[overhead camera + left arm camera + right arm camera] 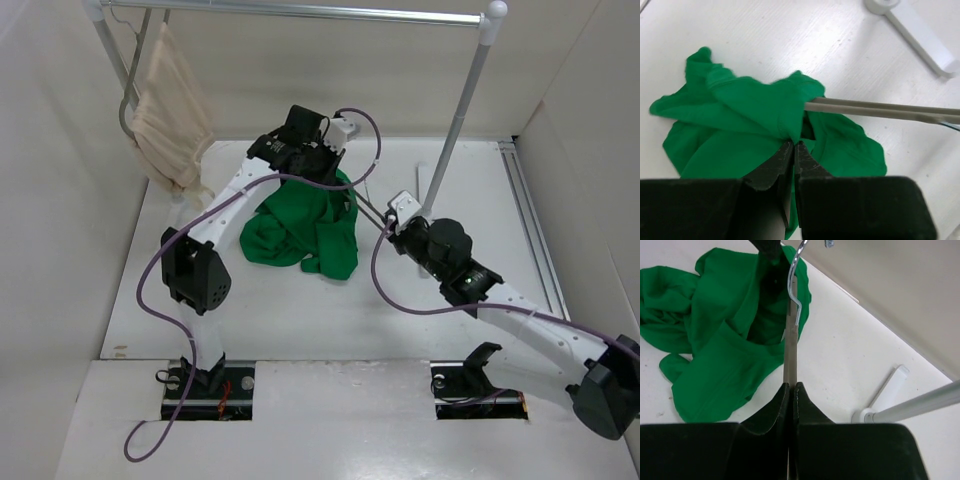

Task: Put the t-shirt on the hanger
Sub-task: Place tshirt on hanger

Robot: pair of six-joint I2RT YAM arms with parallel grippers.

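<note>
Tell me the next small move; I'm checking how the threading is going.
Probably the right gripper should ease the hanger deeper into the t-shirt: its far end already sits under the cloth fold that the left gripper pinches.

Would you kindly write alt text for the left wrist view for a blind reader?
The left gripper, shut, pinches a crumpled green t-shirt on a white table. A thin grey hanger reaches from the right into its folds.

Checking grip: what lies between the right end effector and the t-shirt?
The hanger: its bar runs from the right end effector into the t-shirt, per the right wrist view.
</note>
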